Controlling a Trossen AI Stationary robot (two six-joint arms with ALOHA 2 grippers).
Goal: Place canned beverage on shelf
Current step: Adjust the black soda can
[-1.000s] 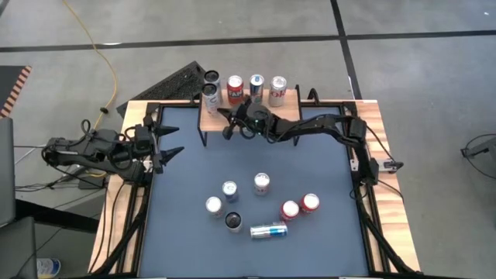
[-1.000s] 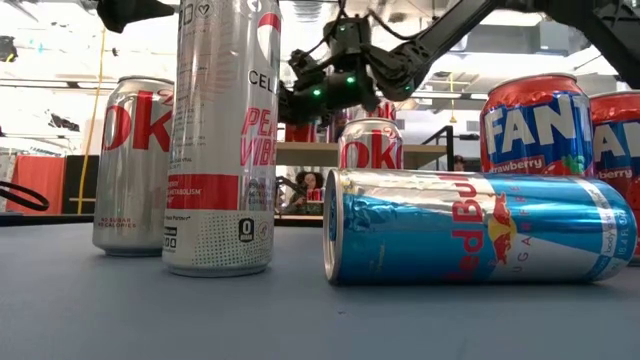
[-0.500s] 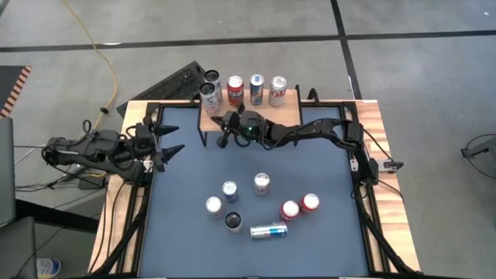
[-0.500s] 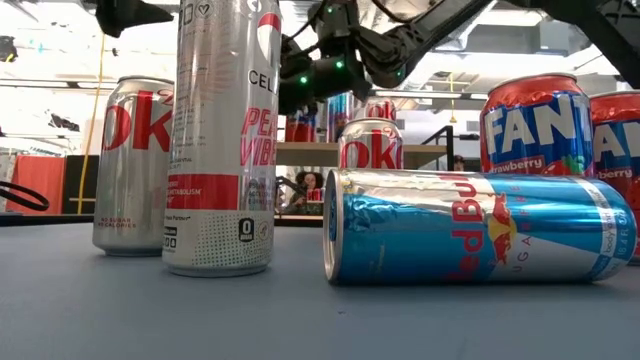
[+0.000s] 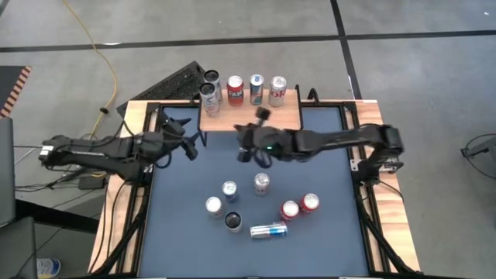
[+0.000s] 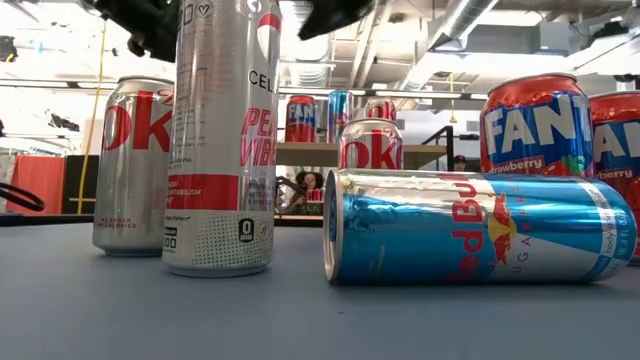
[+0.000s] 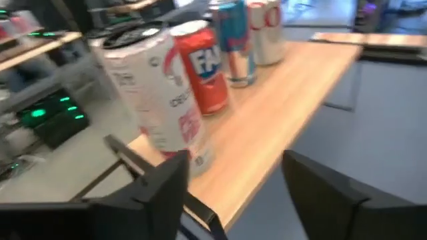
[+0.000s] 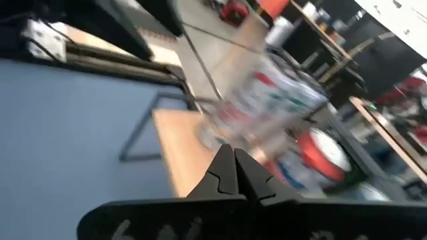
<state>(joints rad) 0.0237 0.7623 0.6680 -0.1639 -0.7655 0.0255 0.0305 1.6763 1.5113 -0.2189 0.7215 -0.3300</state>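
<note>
Five cans (image 5: 256, 90) are set on the shelf (image 5: 249, 116) at upper centre, seven are left on the tabletop (image 5: 186, 232), and nothing is held by the closed right pincer (image 5: 246, 149) or the open left pincer (image 5: 186, 138).

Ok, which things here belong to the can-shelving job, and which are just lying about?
Job: shelf; cans standing on it; loose cans on the table, including the toppled Red Bull can; left gripper, open beside the shelf; right gripper, shut and empty.
Lying about: yellow cable on the floor; person behind the table.
</note>
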